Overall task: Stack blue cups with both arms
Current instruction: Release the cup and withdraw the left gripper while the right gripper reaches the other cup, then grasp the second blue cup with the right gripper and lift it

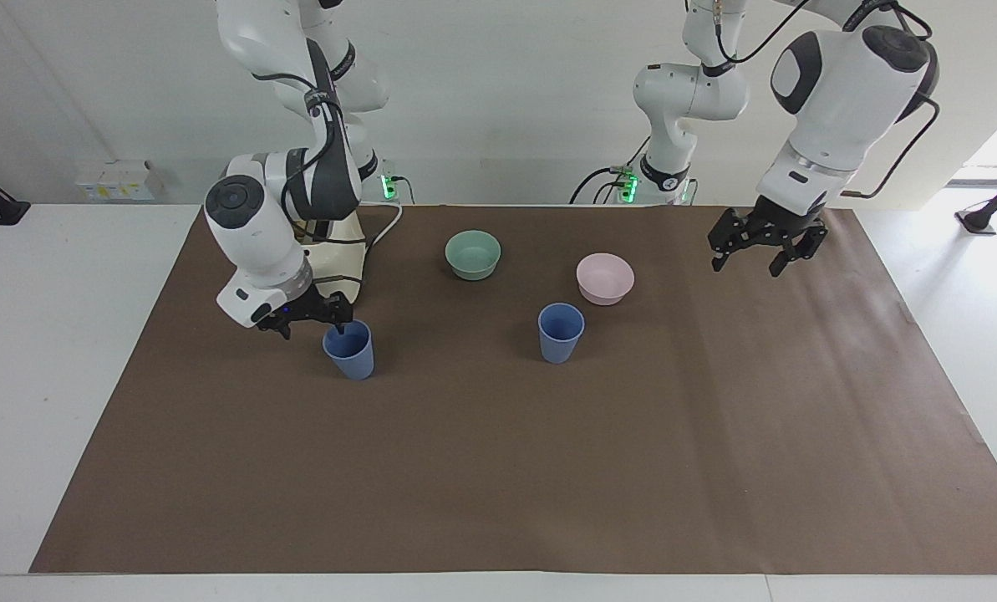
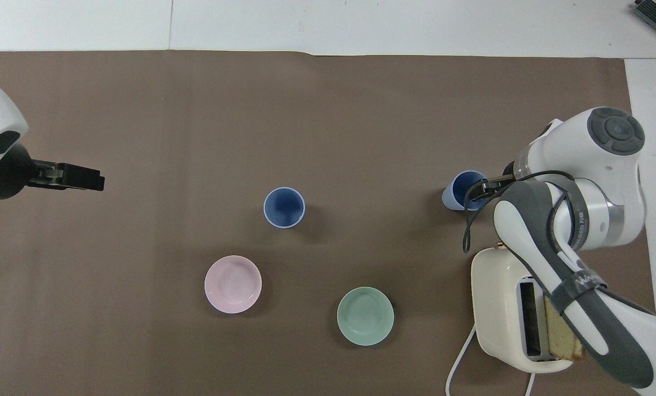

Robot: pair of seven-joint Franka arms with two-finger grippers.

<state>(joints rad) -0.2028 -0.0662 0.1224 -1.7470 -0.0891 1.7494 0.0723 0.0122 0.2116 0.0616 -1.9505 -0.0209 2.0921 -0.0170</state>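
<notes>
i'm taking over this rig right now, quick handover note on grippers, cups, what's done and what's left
Right gripper: open, down at the rim of the blue cup by the toaster, not closed on it.
Left gripper: open, empty, raised over the brown mat toward its own end of the table.
Second blue cup: upright mid-table, beside the pink bowl; teal bowl nearer the robots.
Done: nothing stacked.
Left: grasp a cup, nest it into the other.

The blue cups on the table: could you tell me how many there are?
2. One blue cup stands beside the toaster, at the right gripper. The other blue cup stands mid-table, beside the pink bowl. None appears hidden.
</notes>
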